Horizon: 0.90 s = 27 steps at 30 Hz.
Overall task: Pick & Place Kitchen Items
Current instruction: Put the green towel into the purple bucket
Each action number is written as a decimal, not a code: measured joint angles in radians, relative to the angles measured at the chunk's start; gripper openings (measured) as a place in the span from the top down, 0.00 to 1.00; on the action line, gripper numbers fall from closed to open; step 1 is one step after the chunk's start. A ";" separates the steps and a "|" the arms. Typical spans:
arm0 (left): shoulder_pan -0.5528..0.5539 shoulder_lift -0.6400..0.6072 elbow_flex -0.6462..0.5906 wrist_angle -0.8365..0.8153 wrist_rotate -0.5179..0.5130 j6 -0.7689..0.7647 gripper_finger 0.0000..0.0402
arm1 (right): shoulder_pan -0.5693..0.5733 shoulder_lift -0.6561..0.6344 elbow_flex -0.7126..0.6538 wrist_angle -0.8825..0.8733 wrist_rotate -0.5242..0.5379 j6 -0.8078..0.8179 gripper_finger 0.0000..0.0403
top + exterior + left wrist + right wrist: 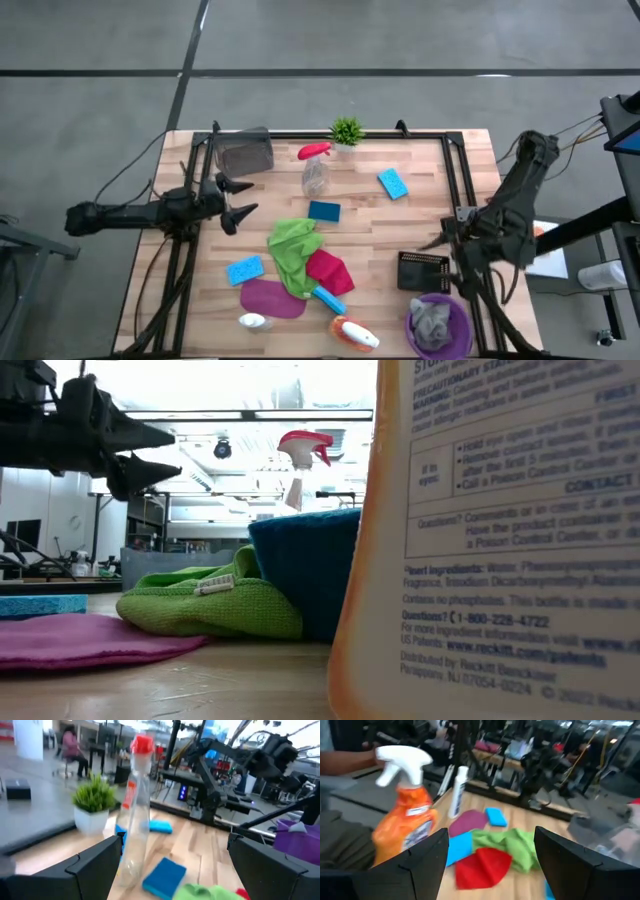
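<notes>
An orange spray bottle (500, 540) fills the right side of the low view, cut off at top and side and hiding everything behind it; only its printed back label reads. From overhead the same bottle (352, 334) lies near the front edge of the pale wooden surface (420, 200), beside a small white spray bottle (252, 321) and a purple cloth (272, 298).

At centre a crumpled green cloth (292, 248) partly covers a magenta cloth (330, 270). Three small rectangular blue sponges (324, 211) (393, 183) (245, 270) lie scattered around them. The red-topped clear spray bottle (315, 168) stands just beside the tiny green potted plant (346, 131).

The left gripper (238, 198) hangs above the surface's left side, fingers spread apart and empty, the clear bottle framed between them in its wrist view. The right gripper (440, 240), fingers also parted and holding nothing, sits at the right edge. Its tips are hard to make out from above.

A grey cloth (430, 322) rests in a purple bowl (460, 335) at the front right corner, visible clearly only overhead. People in the room beyond are blurred.
</notes>
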 joint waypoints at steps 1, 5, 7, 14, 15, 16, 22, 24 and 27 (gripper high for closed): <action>0.000 0.025 0.003 -0.004 0.001 -0.017 0.09 | -0.010 -0.030 -0.021 0.012 0.000 -0.017 0.28; -0.005 0.159 0.053 0.007 0.003 -0.054 0.09 | -0.036 -0.118 -0.073 0.016 0.000 -0.052 0.28; -0.014 0.247 0.086 0.005 0.004 -0.067 0.09 | -0.040 -0.143 -0.085 0.015 -0.001 -0.067 0.28; -0.065 0.606 0.274 -0.062 0.004 -0.097 0.09 | -0.042 -0.153 -0.085 0.008 -0.001 -0.102 0.28; -0.069 0.656 0.312 -0.101 0.004 -0.107 0.09 | -0.042 -0.151 -0.085 0.008 -0.001 -0.105 0.28; -0.071 0.703 0.351 -0.153 0.004 -0.122 0.09 | -0.042 -0.147 -0.085 0.008 -0.001 -0.107 0.28; -0.071 0.970 0.571 -0.368 0.004 -0.183 0.09 | -0.042 -0.120 -0.085 0.008 -0.001 -0.108 0.28; -0.071 1.040 0.631 -0.404 0.004 -0.183 0.09 | -0.042 -0.113 -0.085 0.007 -0.001 -0.108 0.28; -0.069 1.127 0.718 -0.498 0.011 -0.188 0.09 | -0.042 -0.103 -0.085 0.007 -0.001 -0.105 0.28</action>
